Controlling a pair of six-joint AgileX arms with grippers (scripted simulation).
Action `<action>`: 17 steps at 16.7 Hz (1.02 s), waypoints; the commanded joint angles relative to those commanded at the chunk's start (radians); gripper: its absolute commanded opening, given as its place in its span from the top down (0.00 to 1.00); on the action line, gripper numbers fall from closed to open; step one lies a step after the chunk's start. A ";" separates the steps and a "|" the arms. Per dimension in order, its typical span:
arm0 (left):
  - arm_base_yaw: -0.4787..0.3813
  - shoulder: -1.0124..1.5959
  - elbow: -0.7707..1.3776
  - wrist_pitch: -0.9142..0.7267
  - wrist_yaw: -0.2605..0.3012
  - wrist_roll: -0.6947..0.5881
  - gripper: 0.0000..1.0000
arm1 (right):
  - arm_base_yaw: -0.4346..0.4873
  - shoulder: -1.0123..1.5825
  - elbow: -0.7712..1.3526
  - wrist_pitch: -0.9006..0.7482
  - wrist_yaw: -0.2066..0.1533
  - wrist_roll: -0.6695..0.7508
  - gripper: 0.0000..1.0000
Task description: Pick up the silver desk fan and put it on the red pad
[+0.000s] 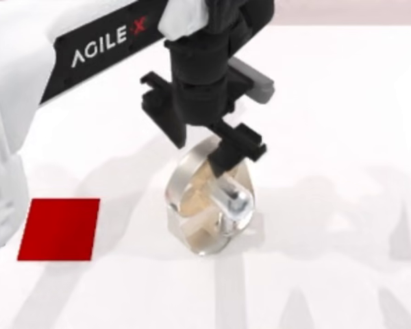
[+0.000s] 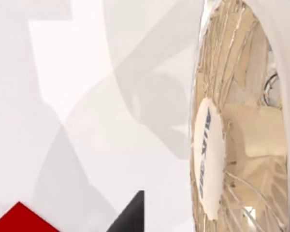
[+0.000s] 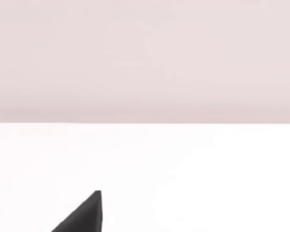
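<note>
Where the left arm reaches in from the top view's upper left, its black wrist body covers the upper rim of the silver desk fan (image 1: 207,205), so the fingertips of the left gripper (image 1: 216,152) cannot be made out in full. One dark finger (image 1: 238,147) shows at the fan's top edge, touching the ring housing; the opposite finger shows to the upper left of the ring, and the gap between them is open; the jaws appear set around the ring.

Silver desk fan: near the middle of the white table (image 1: 342,103), tilted, with the chrome motor cylinder (image 1: 234,200) pointing toward the camera. Whether its base rests on the table or is lifted cannot be told. In the left wrist view the beige grille face (image 2: 241,121) fills the frame's edge, cut off, with a pale hub cap (image 2: 208,159) bearing unreadable blue lettering.

Red pad (image 1: 59,229): flat on the table at the top view's left, well apart from the fan, nothing on it.

Right arm: outside the top view; its wrist view shows only bare table and one dark finger tip (image 3: 82,215).
</note>
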 joint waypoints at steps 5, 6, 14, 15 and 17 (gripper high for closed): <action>0.000 0.000 0.000 0.000 0.000 0.000 0.83 | 0.000 0.000 0.000 0.000 0.000 0.000 0.00; 0.000 0.000 0.000 0.000 0.000 0.000 0.90 | 0.000 0.000 0.000 0.000 0.000 0.000 0.00; 0.000 0.000 0.000 0.000 0.000 0.000 1.00 | 0.000 0.000 0.000 0.000 0.000 0.000 0.00; 0.000 0.000 0.000 0.000 0.000 0.000 1.00 | 0.000 0.000 0.000 0.000 0.000 0.000 0.00; 0.001 0.002 0.004 -0.003 -0.001 0.002 1.00 | 0.000 0.000 0.000 0.000 0.000 0.000 0.00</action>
